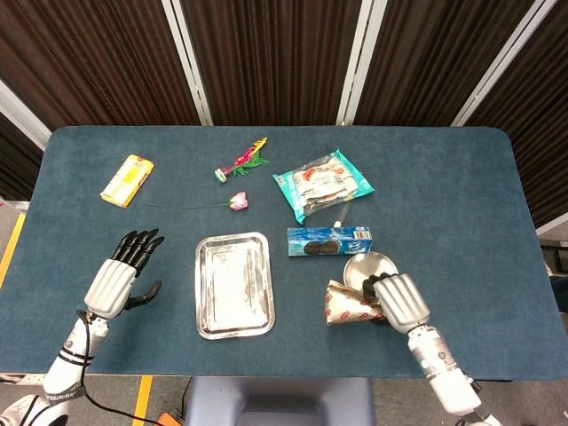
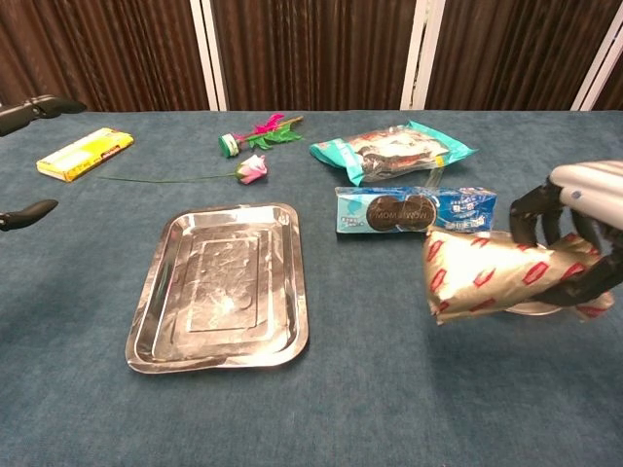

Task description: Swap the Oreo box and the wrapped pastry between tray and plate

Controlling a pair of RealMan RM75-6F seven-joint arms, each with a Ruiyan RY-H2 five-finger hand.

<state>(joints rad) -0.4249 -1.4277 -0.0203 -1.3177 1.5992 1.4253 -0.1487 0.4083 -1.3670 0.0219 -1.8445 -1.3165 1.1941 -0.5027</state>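
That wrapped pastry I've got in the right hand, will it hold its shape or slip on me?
The wrapped pastry looks soft: its foil wrapper is creased and glossy, so probably crushable and a bit slippery. The right hand holds one end only, so the free end may sag.

A blue-covered table [image 1: 461, 204] carries a steel tray [image 1: 233, 285], a round plate [image 1: 370, 264], an Oreo box [image 1: 329, 240] just beside the plate, a teal snack bag [image 1: 323, 184], a yellow packet [image 1: 127, 180] (far left), a long-stemmed rose [image 1: 238, 201] and a flower sprig [image 1: 241, 160].
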